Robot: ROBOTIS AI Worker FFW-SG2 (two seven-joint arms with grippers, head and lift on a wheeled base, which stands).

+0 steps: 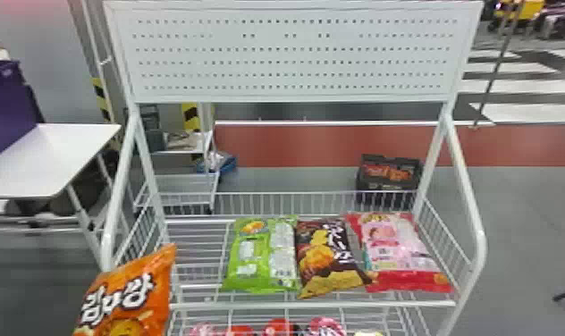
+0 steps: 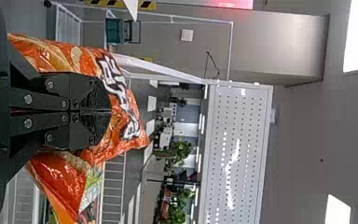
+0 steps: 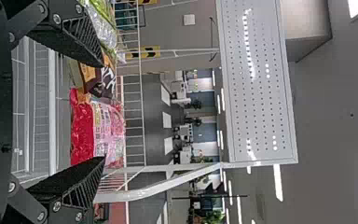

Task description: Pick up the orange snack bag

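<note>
head view: dark-edged white lettering [image 1: 136,291] crosses the orange snack bag [image 1: 154,273].

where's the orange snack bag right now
The orange snack bag is at the head view's lower left, by the left side of the white rack; the left wrist view shows it clamped in the left gripper.

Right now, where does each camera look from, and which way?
Head view: on the head, facing forward and down over the wire rack.
Left wrist view: on that wrist, facing the pegboard past the left gripper, shut on the orange snack bag.
Right wrist view: on that wrist, facing the pegboard past the open right gripper.
Head and left wrist views share the orange snack bag.
</note>
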